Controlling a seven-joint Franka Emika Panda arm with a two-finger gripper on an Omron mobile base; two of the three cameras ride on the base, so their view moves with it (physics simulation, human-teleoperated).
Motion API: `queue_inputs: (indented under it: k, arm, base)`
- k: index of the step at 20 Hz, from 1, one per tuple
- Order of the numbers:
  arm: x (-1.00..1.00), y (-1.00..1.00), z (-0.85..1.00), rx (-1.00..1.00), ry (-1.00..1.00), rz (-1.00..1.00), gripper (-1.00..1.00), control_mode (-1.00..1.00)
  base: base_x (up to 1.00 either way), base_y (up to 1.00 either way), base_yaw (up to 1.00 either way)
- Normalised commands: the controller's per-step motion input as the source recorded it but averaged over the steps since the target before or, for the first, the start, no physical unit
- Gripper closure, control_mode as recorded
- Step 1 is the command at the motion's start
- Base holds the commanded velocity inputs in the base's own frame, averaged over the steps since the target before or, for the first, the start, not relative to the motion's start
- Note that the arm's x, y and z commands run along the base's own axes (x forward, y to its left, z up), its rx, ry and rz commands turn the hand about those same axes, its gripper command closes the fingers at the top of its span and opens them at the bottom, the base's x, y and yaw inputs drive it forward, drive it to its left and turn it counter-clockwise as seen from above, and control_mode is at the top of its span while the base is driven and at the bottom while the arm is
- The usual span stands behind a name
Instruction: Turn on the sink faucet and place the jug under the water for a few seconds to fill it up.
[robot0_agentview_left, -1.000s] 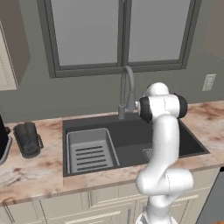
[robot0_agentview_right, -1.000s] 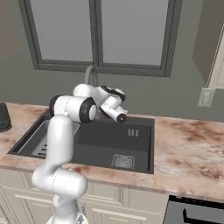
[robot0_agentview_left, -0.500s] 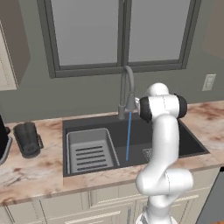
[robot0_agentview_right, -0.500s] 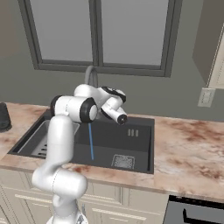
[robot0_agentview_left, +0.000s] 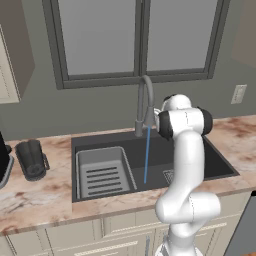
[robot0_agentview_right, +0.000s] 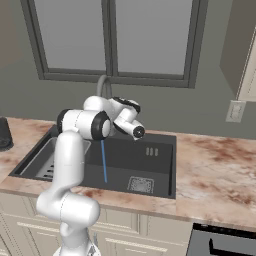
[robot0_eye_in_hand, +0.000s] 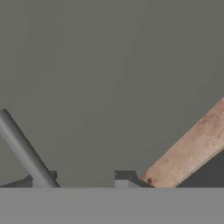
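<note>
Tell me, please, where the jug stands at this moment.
In the left base view, the jug stands upright on the counter to the left of the sink, apart from the water running from the sink faucet.

I saw the sink (robot0_agentview_left: 215, 162) set in the counter (robot0_agentview_left: 40, 195), the faucet (robot0_agentview_left: 144, 105) at its far edge. Water (robot0_agentview_left: 146, 155) fell into the basin, right of the rack (robot0_agentview_left: 102, 172). The jug (robot0_agentview_left: 31, 159) stood on the counter, left of the sink.
</note>
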Motion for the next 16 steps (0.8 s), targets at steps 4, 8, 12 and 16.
queue_inputs:
  k: [4, 8, 12, 16]
  arm:
    - [-0.28, -0.32, -0.20, 0.03, 0.00, 0.00, -1.00, -1.00]
    - [-0.65, -0.57, 0.08, 0.00, -0.05, 0.00, -1.00, -1.00]
    - [-0.75, -0.50, 0.47, 0.00, -0.08, 0.00, -1.00, -1.00]
    - [-0.81, -0.41, 0.64, 0.00, -0.10, 0.00, -1.00, -1.00]
  base:
    - [0.00, 0.00, 0.00]
    - [0.00, 0.00, 0.00]
    - [0.00, 0.00, 0.00]
    - [0.00, 0.00, 0.00]
